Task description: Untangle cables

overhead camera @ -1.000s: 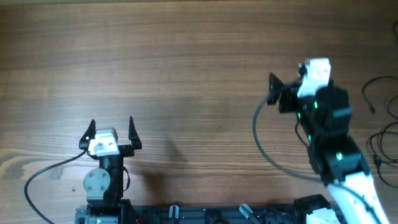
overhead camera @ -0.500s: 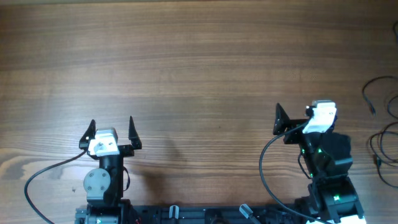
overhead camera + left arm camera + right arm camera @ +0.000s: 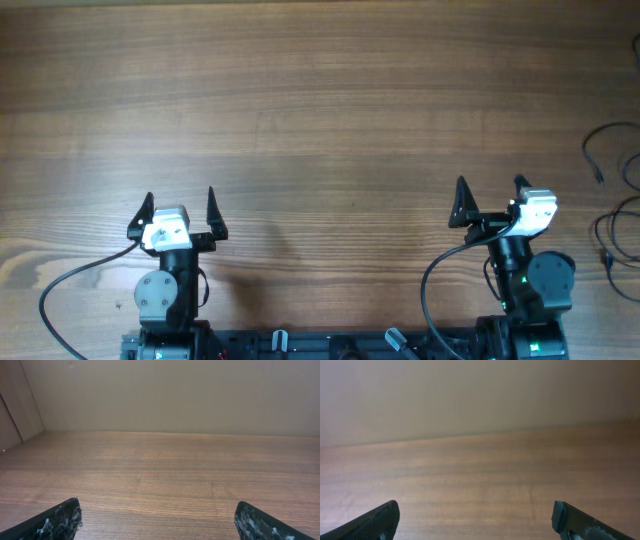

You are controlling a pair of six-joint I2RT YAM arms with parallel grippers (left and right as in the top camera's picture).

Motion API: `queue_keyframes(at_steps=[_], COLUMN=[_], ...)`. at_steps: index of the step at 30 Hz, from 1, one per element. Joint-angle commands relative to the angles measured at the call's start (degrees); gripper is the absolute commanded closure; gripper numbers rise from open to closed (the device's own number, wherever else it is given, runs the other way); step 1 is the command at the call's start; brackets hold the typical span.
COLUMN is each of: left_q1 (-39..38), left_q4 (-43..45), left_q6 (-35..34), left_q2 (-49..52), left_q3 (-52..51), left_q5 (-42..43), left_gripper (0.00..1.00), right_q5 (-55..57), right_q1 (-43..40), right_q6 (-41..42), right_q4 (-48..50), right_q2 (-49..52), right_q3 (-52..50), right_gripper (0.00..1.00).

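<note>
Wooden table (image 3: 300, 100), mid-brown, grain running side to side in the overhead view; paler near the lower left corner, with curved, looping grain there; fine dark streaks scattered across the top. Seen from the left wrist, reaching back to a plain beige wall (image 3: 175, 390) and meeting it along a straight, level line; at the far left, an upright wood-toned panel (image 3: 17, 407) standing on the surface, leaning slightly in the frame and touching the wall at the corner. Seen from the right wrist, soft and blurred; same brown top, same pale wall, meeting line sloping gently up to the right.
</note>
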Motion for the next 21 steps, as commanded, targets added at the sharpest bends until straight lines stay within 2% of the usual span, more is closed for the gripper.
queue_keyframes(at_steps=[1,10,21], left_q1=[0.46,0.46,0.46], left_q4=[-0.24,-0.24,-0.24], left_q6=[1.11,1.11,1.11], left_q2=[-0.57,-0.57,-0.57], left_q3=[-0.13,-0.13,-0.13], left_q5=[0.48,0.48,0.48], left_gripper=[0.00,0.00,0.00], right_q5=[-1.16,-3.50,-3.65], right_q1=[-0.31,-3.04,-3.17], right_q6=[-2.23,-2.29,-2.32], right_q4=[3.30,6.05,8.76], right_q2=[-2.21,-8.41,-10.19], right_q3=[-1.25,-5.18,-6.75], right_gripper=[0.00,0.00,0.00])
